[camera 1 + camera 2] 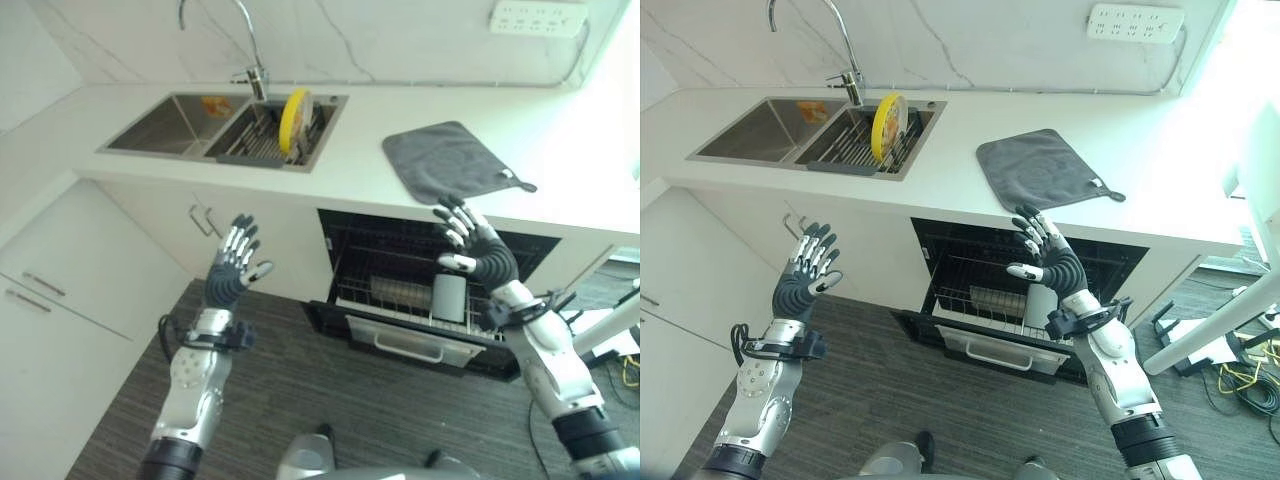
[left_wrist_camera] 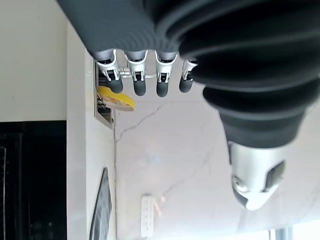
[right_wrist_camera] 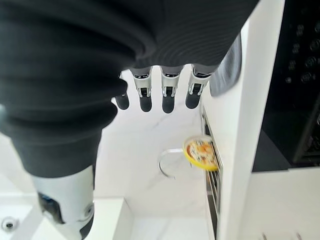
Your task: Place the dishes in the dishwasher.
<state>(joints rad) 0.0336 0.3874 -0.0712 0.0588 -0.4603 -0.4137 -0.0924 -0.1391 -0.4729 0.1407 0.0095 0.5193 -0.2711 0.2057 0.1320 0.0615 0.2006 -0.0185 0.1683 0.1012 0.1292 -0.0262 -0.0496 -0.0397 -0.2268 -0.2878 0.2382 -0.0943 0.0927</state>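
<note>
A yellow plate [image 1: 294, 118] stands on edge in the dish rack [image 1: 262, 140] of the sink's right basin; it also shows as a yellow plate [image 3: 201, 153] in the right wrist view and a yellow plate [image 2: 116, 98] in the left wrist view. Below the counter the dishwasher [image 1: 420, 290] is open, its rack [image 1: 400, 300] pulled out with a grey cup [image 1: 449, 297] and some plates in it. My left hand [image 1: 232, 268] is raised in front of the cabinets, open and holding nothing. My right hand [image 1: 478, 248] hovers open above the dishwasher rack.
A grey drying mat [image 1: 449, 160] lies on the white counter [image 1: 360, 170] to the right of the sink. The left basin [image 1: 160, 125] holds a small orange item. A faucet [image 1: 250, 60] rises behind the sink. White cabinets [image 1: 60, 290] stand on the left.
</note>
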